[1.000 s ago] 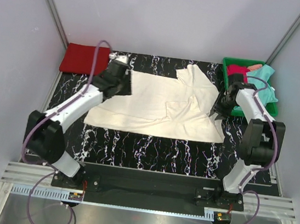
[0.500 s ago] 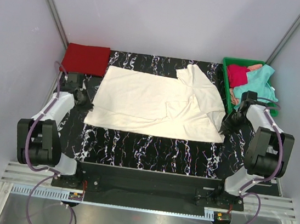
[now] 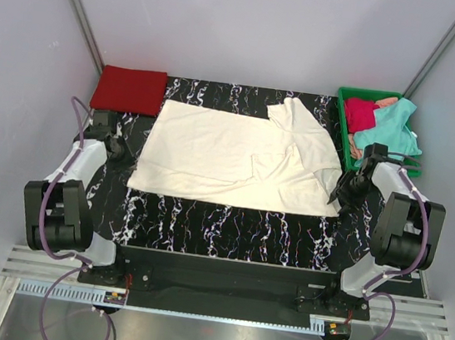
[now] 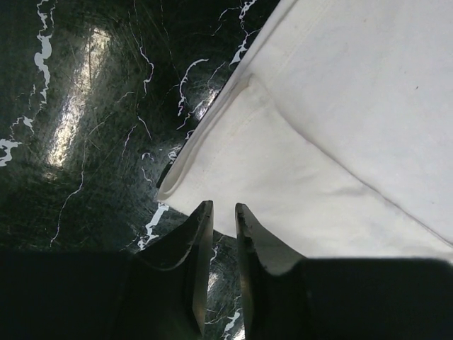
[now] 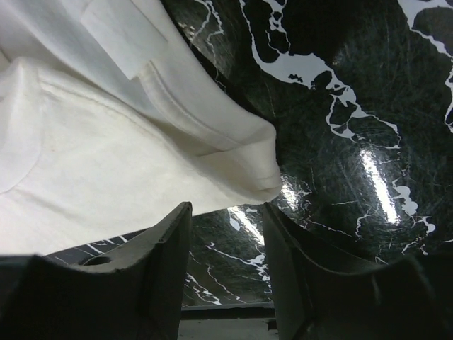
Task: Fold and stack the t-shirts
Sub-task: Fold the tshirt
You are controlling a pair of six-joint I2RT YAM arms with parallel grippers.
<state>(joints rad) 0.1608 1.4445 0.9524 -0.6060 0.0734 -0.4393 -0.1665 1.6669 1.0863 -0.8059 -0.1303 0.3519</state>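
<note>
L jaws: narrow gap, empty. R jaws: wide, empty. Large cream-white cloth t-shirt (image 3: 230, 149) flat on black marbled table (image 3: 229, 221), long axis left-right. Its near-left corner (image 4: 185, 183) sits just beyond L tips, near-right corner (image 5: 258, 173) just beyond R tips. Arms equally near.

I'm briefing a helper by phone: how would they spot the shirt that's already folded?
Start at the black marbled table. At its far left corner lies the red t-shirt. It alone is a neat folded rectangle; the cream-white t-shirt beside it is spread flat.
</note>
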